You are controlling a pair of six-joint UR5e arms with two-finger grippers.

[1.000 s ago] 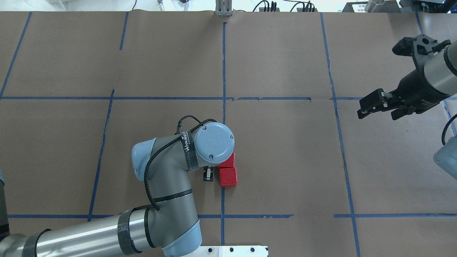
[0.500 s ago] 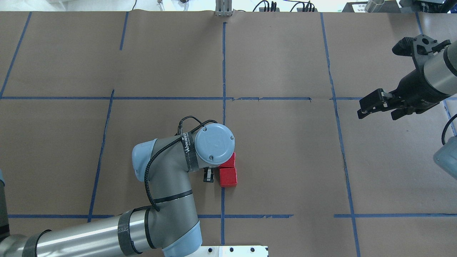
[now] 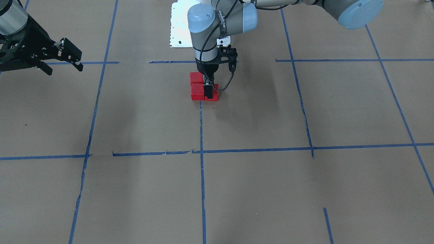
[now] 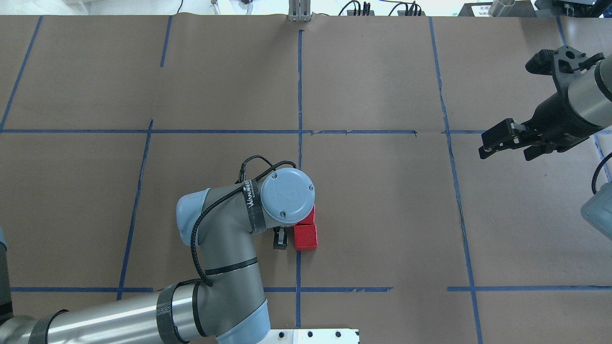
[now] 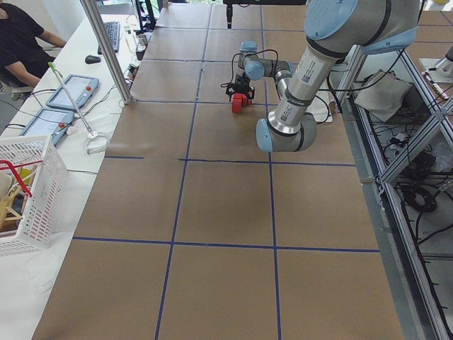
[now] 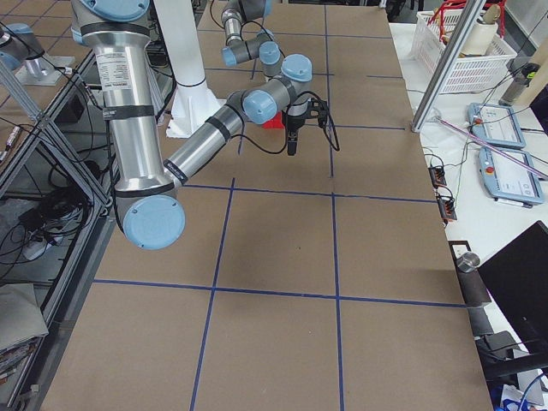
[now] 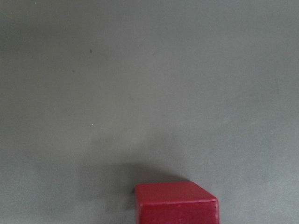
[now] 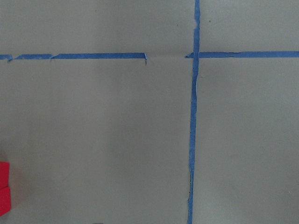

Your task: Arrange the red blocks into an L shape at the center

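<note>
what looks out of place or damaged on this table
Only the blue tape stands out: the horizontal strip near the middle is torn and jagged, with small gaps where it should run straight. The red blocks sit close together with none tipped, and nothing is spilled.

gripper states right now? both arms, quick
Left gripper: open, holding nothing, tips right beside the red blocks.
Right gripper: open, empty, far from the blocks.
</note>
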